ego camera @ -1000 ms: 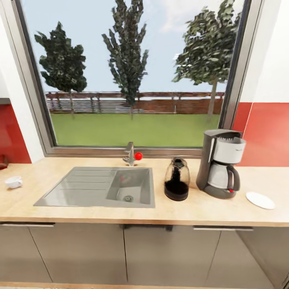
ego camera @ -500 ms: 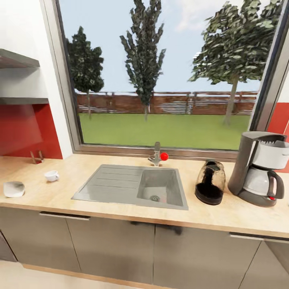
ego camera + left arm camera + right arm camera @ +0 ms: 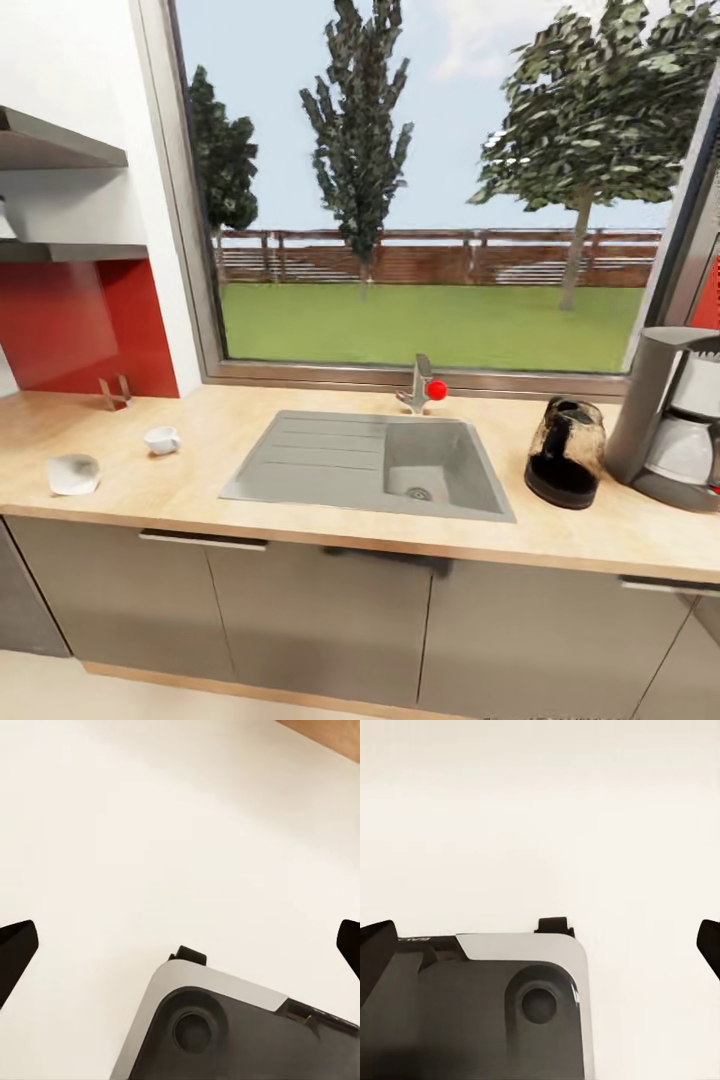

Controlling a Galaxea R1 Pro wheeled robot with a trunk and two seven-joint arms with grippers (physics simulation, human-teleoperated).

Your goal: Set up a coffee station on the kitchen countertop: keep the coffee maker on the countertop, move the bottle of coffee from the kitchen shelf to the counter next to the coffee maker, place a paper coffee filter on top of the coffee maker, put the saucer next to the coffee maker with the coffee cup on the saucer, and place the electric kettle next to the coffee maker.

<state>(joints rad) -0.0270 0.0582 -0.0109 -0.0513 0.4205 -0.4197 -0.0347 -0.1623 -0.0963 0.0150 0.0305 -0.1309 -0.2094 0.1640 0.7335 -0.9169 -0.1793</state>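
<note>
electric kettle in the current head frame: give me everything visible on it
The electric kettle stands upright on the kitchen countertop, between the sink and the coffee maker, close to the machine but with a gap showing between them. It has a domed clear-glass body, a round black base, and a black top and handle. The lower glass looks dark; whether that is liquid or the base showing through cannot be told. Only the worktop touches it.

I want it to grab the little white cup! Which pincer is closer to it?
Probably left: the coffee cup sits left of the sink on the countertop. Both the left pincer and right pincer hang open over the floor, away from it.
</note>
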